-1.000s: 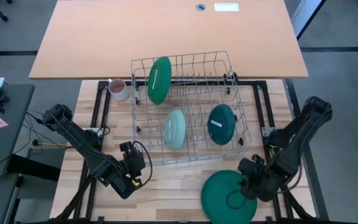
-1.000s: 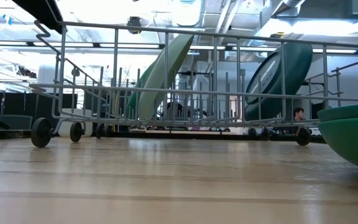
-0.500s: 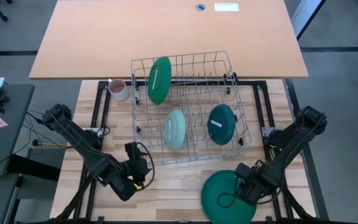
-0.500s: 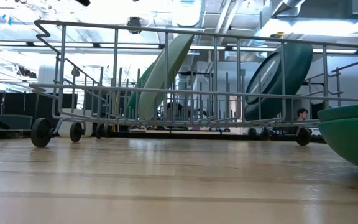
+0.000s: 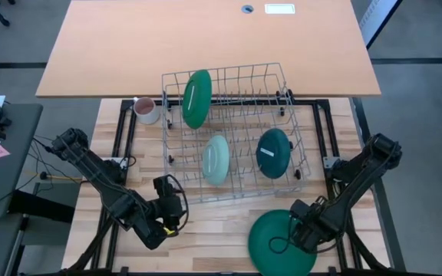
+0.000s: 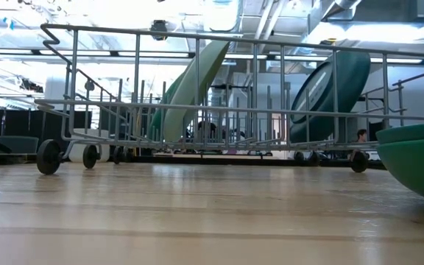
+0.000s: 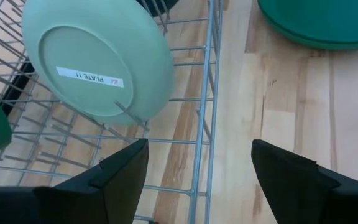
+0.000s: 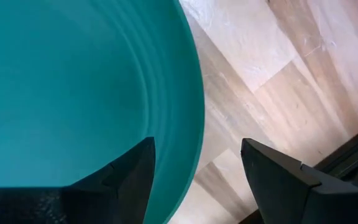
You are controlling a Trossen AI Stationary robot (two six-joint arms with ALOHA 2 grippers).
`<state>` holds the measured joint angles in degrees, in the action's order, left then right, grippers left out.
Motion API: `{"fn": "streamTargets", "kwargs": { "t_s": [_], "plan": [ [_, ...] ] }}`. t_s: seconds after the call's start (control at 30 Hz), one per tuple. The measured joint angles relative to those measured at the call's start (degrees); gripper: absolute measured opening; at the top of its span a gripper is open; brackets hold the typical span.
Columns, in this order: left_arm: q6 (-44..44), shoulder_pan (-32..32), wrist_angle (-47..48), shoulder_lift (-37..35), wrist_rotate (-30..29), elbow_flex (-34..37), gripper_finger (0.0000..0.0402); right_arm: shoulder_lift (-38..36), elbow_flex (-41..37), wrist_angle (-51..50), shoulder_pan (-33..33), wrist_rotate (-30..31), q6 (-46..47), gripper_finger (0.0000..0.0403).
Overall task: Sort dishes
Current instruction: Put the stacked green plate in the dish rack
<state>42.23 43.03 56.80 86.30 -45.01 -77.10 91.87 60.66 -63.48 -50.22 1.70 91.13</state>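
Note:
A wire rack (image 5: 229,73) holds three dishes on edge between its tines: a large dark green plate (image 5: 196,98), a pale mint plate (image 5: 216,159) and a dark teal plate (image 5: 273,152). More dark green plates (image 5: 276,244) lie stacked on the table, near right. My right gripper (image 5: 301,232) points down at their right edge. It is open, with one finger over the top plate's inside and the other outside its rim (image 8: 191,93). My left gripper (image 5: 173,208) hangs open in front of the rack's near left side, facing the mint plate (image 7: 98,62).
A small pinkish mug (image 5: 146,110) stands by the rack's far left corner. The rack rolls on small wheels (image 6: 48,156). Behind it lies a wide tan tabletop (image 5: 206,38). Bare wood (image 5: 206,238) shows between the two grippers near the front edge.
My right gripper has come down onto the stacked green plates' right edge, shifting a little toward the table's left and tipping to point more steeply down. My left gripper has risen slightly in front of the rack; its dark shape has left the low view's top.

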Motion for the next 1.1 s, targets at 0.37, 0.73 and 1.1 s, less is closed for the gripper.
{"fn": "streamTargets", "kwargs": {
  "t_s": [0.37, 0.73, 1.1],
  "plan": [
    [0.3, 0.4, -1.3, 0.0, 0.1, 0.0, 0.0278, 4.1, 0.0, -1.8, 0.0, -0.6, -2.5, 0.0189],
    [0.3, 0.4, -1.3, 0.0, 0.2, 0.0, 0.0278, 3.7, 1.3, -8.7, 0.5, -2.9, -2.7, 0.0097],
    [0.3, 0.4, -1.3, 0.0, 0.2, 0.0, 0.0278, 3.7, 2.3, -7.3, 0.5, -2.8, -1.6, 0.0045]
  ]
}}
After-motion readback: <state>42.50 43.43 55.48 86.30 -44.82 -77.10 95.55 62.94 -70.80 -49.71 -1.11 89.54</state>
